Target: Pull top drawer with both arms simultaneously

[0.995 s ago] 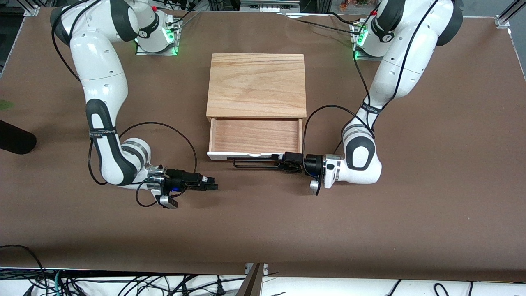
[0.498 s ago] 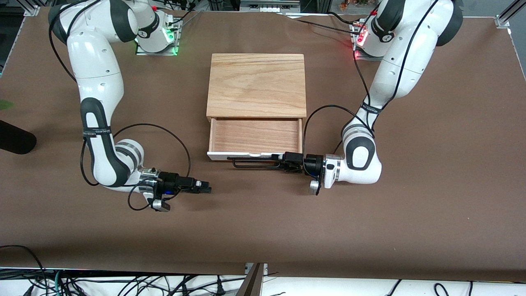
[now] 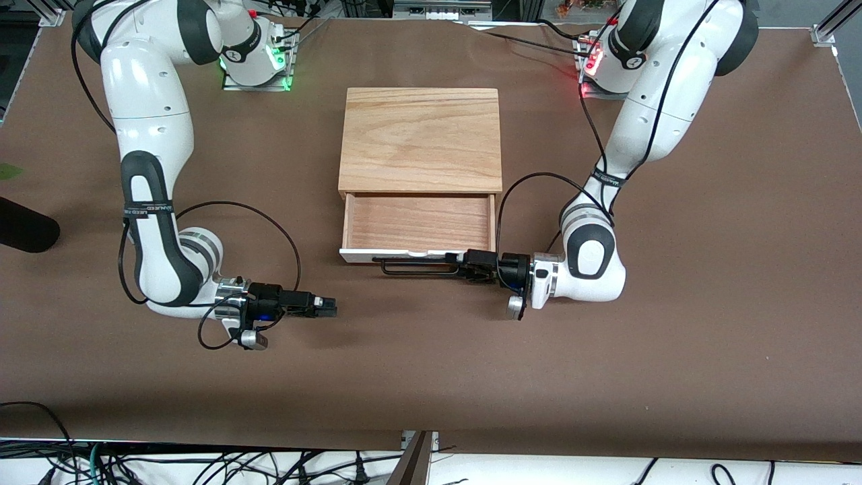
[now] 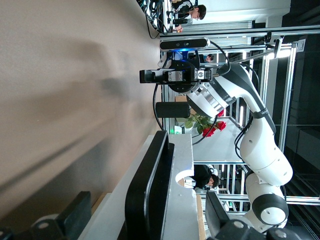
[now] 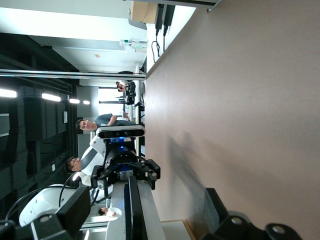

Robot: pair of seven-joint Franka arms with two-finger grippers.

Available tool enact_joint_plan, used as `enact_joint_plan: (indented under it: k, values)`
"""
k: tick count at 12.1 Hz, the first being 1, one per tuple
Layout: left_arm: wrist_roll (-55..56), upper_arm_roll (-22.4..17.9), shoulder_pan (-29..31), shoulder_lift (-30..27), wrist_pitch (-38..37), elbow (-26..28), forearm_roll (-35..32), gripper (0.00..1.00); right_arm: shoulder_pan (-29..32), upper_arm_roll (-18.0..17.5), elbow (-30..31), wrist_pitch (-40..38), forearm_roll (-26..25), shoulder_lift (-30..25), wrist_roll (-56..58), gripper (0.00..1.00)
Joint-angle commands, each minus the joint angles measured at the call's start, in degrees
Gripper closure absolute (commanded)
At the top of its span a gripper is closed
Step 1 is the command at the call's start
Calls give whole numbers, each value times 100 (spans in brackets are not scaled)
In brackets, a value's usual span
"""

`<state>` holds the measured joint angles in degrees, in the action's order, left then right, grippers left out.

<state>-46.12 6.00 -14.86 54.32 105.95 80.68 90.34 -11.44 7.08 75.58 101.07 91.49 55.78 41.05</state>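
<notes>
Shallow white-fronted top drawer (image 3: 417, 232) is sitting pulled open from the light wooden box (image 3: 421, 138). Left pincer (image 3: 463, 265) is open at its black wire handle (image 3: 414, 268). Right pincer (image 3: 328, 307) is hovering released over the brown tabletop (image 3: 707, 303). Both should be pulling evenly, straight outward.

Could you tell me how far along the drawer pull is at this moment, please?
The top drawer already stands well out of the wooden box, its inside showing. In hand: the left gripper is at the bar handle. The right gripper is off the handle, over bare table, so a two-arm pull is left undone.
</notes>
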Motion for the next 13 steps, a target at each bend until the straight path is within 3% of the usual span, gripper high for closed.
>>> enact_joint_plan:
  k: [1,6,8,13]
  values:
    - [419,-152,352,-545,-453,106,-720,0,-51,65,19,105,-245,-164,-237,0]
    - [516,-152,405,-545,-461,89,-729,0,-60,126,19,176,-438,-243,-447,0]
    - [516,-169,414,-545,-461,89,-746,0,-113,144,27,359,-859,-436,-833,0]
    - [1243,-354,423,-940,-435,-315,-2807,0,-139,223,19,554,-2738,-1016,-1862,0]
